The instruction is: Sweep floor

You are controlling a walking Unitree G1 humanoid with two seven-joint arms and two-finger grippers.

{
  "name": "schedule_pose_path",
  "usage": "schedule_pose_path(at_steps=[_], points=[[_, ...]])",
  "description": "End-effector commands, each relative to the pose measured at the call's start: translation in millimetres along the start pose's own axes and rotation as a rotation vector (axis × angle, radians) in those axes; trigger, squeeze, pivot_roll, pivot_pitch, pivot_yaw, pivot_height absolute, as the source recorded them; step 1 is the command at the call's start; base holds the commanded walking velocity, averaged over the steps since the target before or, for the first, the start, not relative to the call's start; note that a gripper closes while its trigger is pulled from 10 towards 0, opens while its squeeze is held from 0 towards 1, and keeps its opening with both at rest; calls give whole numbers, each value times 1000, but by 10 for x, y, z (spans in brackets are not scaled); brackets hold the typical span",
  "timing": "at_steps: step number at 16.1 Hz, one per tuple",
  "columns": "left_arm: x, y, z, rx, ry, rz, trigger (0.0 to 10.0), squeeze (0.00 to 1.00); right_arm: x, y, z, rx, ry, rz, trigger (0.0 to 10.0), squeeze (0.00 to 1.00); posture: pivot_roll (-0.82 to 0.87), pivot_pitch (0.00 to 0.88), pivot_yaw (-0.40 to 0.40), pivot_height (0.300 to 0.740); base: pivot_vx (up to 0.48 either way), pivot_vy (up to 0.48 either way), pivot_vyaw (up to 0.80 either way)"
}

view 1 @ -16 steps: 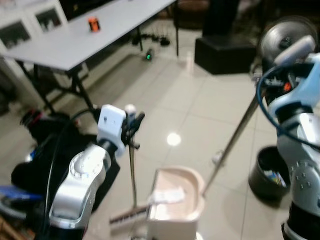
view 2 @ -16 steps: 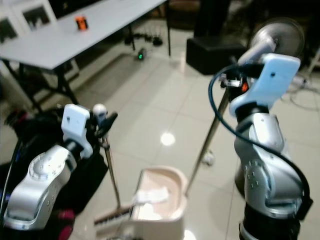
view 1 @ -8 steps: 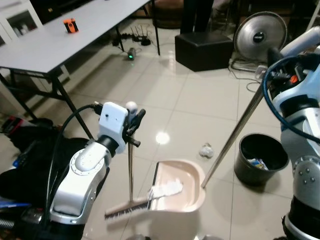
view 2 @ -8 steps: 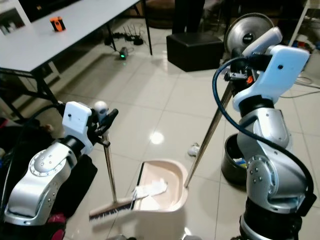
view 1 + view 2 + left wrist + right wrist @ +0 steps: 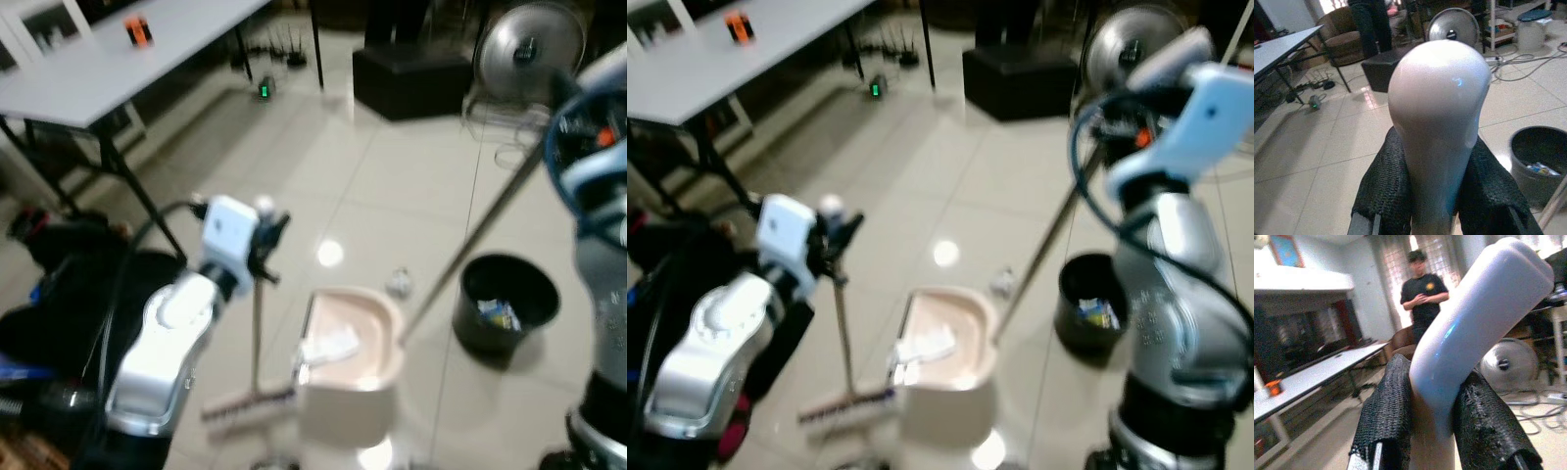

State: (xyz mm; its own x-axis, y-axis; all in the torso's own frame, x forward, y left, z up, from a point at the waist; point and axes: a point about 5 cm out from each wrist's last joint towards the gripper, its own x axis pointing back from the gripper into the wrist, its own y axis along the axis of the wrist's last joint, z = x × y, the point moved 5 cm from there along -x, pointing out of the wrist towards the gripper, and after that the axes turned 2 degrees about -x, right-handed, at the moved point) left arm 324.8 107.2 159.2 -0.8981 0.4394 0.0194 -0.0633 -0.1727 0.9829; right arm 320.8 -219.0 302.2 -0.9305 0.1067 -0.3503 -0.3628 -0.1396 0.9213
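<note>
- The left gripper (image 5: 1432, 196) was clamped on the rounded white top of the broom handle (image 5: 1437, 107), a black padded finger (image 5: 1383, 188) pressed against each side of it.
- The right gripper (image 5: 1432, 428) gripped the pale angled handle of the dustpan (image 5: 1474, 318) the same way, its pads tight on both sides.
- From the head views, the broom (image 5: 257, 338) stood nearly upright, with its brush head (image 5: 245, 403) on the tiled floor (image 5: 392, 166) just beside the dustpan's open mouth.
- The beige dustpan (image 5: 351, 343) was held up off the tiles with white crumpled paper (image 5: 328, 345) inside; its long pole (image 5: 470, 240) slanted up toward the right arm.
- A small crumpled scrap (image 5: 398, 283) lay on the floor just beyond the pan.
- A black bin (image 5: 505, 305) holding some litter stood near the pan, on the robot's right.
- Farther off stood a grey table (image 5: 118, 73) carrying an orange object (image 5: 137, 30), a black box (image 5: 416, 83) and a floor fan (image 5: 529, 44).
- A person in a black shirt (image 5: 1424, 298) stood at the far side of the room.
</note>
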Motion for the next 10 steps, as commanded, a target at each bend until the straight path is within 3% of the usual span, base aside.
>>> schedule_pose_path(at_steps=[1, 5, 10], points=[[10, 81, 72, -25, 15, -29, 10000, 0, -6, 151, 70, -8, 28, -62, 10000, 0, -41, 38, 118, 740, 0, -315, 0], [-14, 78, 60, -20, 10, -33, 10000, 0, -12, 197, 42, -1, 29, -74, 10000, 0, -47, 29, 120, 740, 0, -298, 0], [-55, 76, 105, 28, 35, -33, 10000, 0, -25, 258, 13, 15, 18, -83, 10000, 0, -59, 11, 121, 740, 0, 0, 0]])
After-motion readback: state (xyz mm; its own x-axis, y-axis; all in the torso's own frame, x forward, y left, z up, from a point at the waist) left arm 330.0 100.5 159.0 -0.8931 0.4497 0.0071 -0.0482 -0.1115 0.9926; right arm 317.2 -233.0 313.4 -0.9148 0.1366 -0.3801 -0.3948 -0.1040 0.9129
